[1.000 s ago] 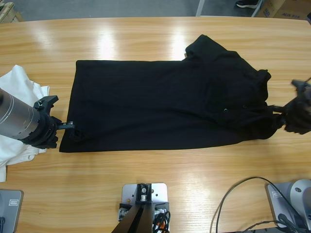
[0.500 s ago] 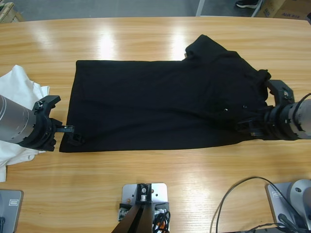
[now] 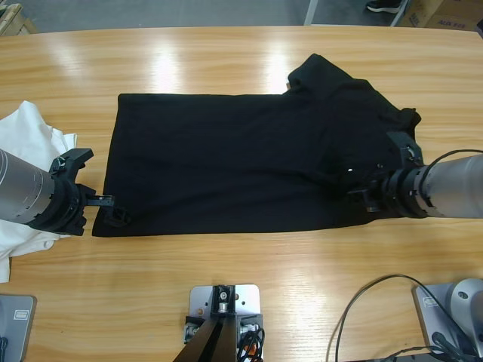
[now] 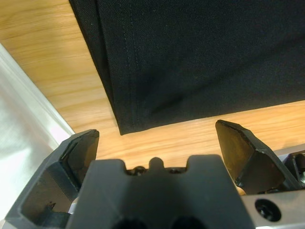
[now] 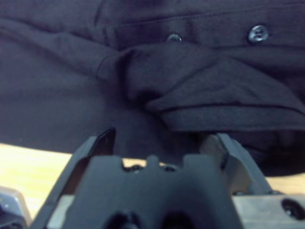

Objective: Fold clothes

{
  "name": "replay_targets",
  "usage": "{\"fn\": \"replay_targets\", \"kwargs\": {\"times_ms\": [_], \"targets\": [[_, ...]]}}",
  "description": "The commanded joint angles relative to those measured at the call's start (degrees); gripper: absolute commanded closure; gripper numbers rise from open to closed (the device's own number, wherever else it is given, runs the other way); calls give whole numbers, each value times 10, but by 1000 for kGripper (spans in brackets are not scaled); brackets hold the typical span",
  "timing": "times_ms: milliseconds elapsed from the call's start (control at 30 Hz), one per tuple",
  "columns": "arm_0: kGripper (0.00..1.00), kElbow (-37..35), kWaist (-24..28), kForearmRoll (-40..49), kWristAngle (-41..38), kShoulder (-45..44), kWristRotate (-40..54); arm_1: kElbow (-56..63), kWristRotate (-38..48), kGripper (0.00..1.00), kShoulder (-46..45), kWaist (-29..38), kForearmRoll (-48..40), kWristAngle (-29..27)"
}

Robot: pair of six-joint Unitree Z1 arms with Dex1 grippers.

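I see the black polo spread flat across the middle of the table, hem toward the left edge, collar toward the right edge. It's folded lengthwise into a long dark strip, with a sleeve bunched up at the far right side.

Left gripper sits at the polo's hem corner nearest the table's front edge, coming in from the left edge. In the left wrist view its jaws stand wide apart, nothing between them; the hem corner lies just ahead of the tips on bare wood, double stitch lines visible along the hem.

Right gripper comes in from the right edge and is over the collar end of the polo, near the front edge of the garment. In the right wrist view the jaws are spread, with a ribbed sleeve cuff or collar fold lying just ahead of them; I can't tell whether the tips touch fabric. Two buttons show on the placket beyond it. One small light button shows in the high view just beside the gripper.

White shirts are piled at the table's left edge, partly under the left arm, apart from the polo.

No bins or trays on the table that I can see; everything lies straight on the wood.
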Motion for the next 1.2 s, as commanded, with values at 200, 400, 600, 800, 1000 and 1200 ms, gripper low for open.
{"fn": "replay_targets", "kwargs": {"times_ms": [200,400,600,800,1000,1200], "targets": [[36,20,-19,-4,-2,13,-10,-26,-20,310,16,5,20,1],[36,20,-21,-6,-3,12,-16,-12,-3,312,27,5,9,2],[36,20,-21,-6,-2,15,-19,-29,1,312,-48,5,85,-34],[36,18,-21,-6,-2,13,-24,-22,8,312,-23,5,73,-28],[40,17,-21,-6,-1,12,-24,-6,-9,344,24,5,-15,-2],[40,21,-21,-6,-1,9,-27,-6,-12,362,31,5,-19,2]]}}
